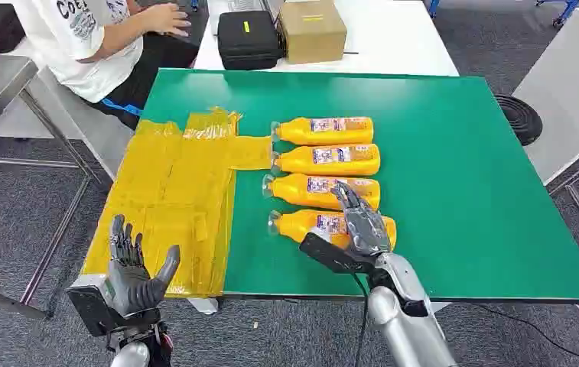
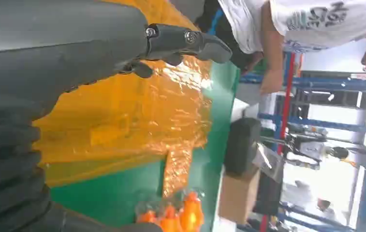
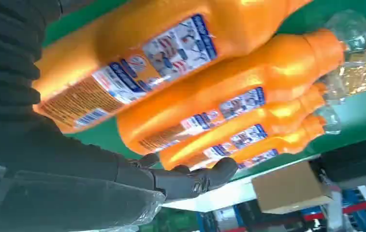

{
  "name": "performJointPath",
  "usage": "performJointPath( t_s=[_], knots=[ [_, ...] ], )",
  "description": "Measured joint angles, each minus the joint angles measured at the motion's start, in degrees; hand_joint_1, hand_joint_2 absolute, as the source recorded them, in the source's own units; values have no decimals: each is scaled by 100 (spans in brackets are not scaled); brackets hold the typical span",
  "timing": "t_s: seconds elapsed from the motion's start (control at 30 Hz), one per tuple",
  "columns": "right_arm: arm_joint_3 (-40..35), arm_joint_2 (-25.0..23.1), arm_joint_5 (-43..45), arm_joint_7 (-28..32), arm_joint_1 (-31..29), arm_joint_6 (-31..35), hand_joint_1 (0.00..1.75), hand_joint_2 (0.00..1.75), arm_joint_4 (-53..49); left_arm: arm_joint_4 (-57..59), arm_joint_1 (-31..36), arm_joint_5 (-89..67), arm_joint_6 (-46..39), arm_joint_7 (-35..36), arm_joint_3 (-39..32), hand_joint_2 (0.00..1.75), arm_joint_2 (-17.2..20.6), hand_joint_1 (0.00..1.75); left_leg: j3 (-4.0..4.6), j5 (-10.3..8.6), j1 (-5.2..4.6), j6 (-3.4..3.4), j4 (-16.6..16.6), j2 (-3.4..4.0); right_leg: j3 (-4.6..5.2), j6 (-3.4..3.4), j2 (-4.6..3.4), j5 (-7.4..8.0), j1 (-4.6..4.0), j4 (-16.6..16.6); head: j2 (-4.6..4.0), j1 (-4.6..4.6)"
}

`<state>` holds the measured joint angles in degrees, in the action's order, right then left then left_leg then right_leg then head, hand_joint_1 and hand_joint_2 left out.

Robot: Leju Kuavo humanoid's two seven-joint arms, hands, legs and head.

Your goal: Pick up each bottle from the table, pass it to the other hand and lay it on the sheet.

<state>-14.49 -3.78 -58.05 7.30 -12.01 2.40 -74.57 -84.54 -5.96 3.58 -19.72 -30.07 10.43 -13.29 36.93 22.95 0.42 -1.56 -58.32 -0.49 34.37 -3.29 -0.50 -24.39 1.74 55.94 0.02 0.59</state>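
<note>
step: we grasp the nearest orange bottle (image 1: 332,226), last of four in the row beside the yellow sheet (image 1: 171,199).
right robot hand (image 1: 359,222): over that bottle, fingers spread, holding nothing.
left robot hand (image 1: 134,269): open, empty, at the sheet's near edge.
tip: we wrap the body, clear of the neighbour bottle (image 1: 320,189).

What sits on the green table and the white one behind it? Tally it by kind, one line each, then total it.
Orange bottles: 4, first one, lying in a row on the green table
Yellow sheet: 1
Black case: 1
Cardboard box: 1
Laptop: 1
Total: 8
</note>
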Motion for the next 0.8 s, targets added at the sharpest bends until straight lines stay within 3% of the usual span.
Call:
performJointPath(
  t_s=[0.8],
  knots=[
    [-365, 142, 181, 22, -317, 35, 0, 175, 798, 7, -161, 70, -183, 144, -229, 175, 0, 0, 0, -3, 1, 2, 0, -3, -2, 0, 2, 0, 0, 0, 0, 2]
  ],
)
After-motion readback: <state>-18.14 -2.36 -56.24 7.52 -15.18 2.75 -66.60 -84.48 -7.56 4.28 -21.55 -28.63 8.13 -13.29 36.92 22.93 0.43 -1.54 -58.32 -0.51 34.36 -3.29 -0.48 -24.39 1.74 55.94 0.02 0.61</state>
